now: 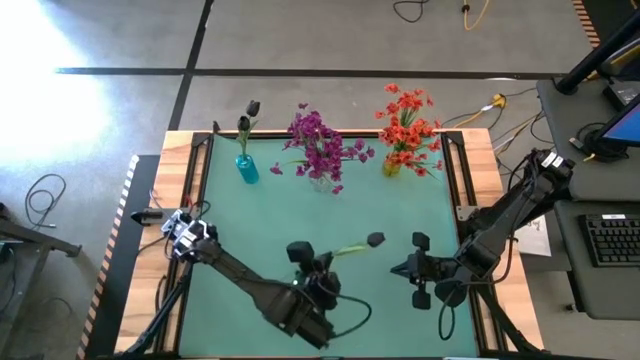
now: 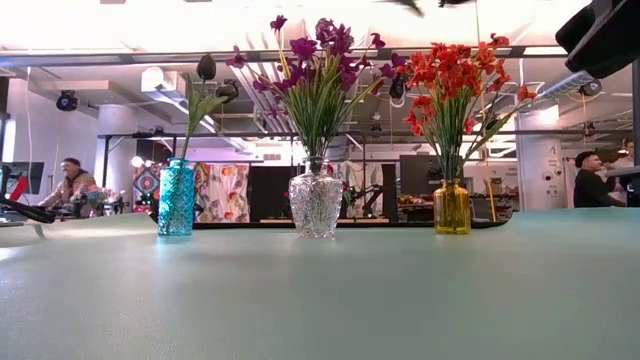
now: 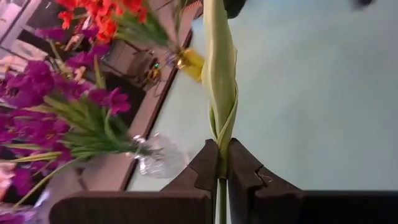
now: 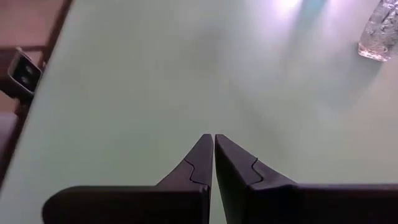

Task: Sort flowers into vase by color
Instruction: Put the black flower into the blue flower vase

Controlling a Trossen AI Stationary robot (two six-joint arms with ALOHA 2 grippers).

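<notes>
Three vases stand along the table's far side. The blue vase (image 1: 247,168) holds two dark bud flowers, the clear vase (image 1: 320,180) holds magenta-purple flowers (image 1: 320,140), and the yellow vase (image 1: 392,168) holds orange-red flowers (image 1: 408,125). My left gripper (image 1: 328,257) is over the table's near middle, shut on another dark-bud flower (image 1: 376,240). That flower's stem points toward the table's right. My right gripper (image 1: 400,268) hovers just right of that bud with its fingers shut and nothing between them. My left gripper pinches the flower's green stem (image 3: 221,168) between its two fingers (image 3: 205,165), just below the leaf (image 3: 221,81) that wraps the stem. The stem runs on past the fingertips, along them. The flower is lifted clear of the table, lying roughly level with its bud (image 1: 376,240) toward my right gripper.
The green table mat (image 1: 400,210) lies bare between the vases and the grippers. A wooden border and black rails (image 1: 452,180) frame it. Cables and a keyboard (image 1: 610,240) lie off the table's right. People sit in the room beyond (image 2: 600,180).
</notes>
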